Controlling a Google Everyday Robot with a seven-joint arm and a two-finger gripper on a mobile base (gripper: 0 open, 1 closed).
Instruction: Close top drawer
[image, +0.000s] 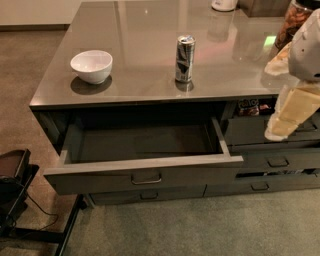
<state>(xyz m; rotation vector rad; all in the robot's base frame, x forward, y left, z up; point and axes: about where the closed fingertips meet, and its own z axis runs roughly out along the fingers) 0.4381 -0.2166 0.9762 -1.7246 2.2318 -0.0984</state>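
While the broad grey cabinet with its glossy countertop (150, 85) is filling most of the frame, the wide, shallow, dark grey top drawer (145, 172) is standing pulled out from just beneath that countertop, in the lower middle of the frame. Its long axis is running left to right, tilting slightly up toward the right. Its flat front is facing the bottom edge of the frame, and its bare grey inside is lying open to view. The rear of the drawer is sitting in shadow under the countertop and is hard to make out.

At the right edge, the white and cream robot arm (305, 50) is reaching down, partly cut off by the frame. Its gripper (280, 127) is hanging in front of the neighbouring column of drawers (250, 132), apart from the top drawer, and it is not grasping anything.

On the countertop, a round white bowl (91, 66) is sitting at upper left. A slim silver drinks can (184, 59) is standing upright near the middle. The small rectangular bar pull (146, 178) is showing at the centre of the drawer front.
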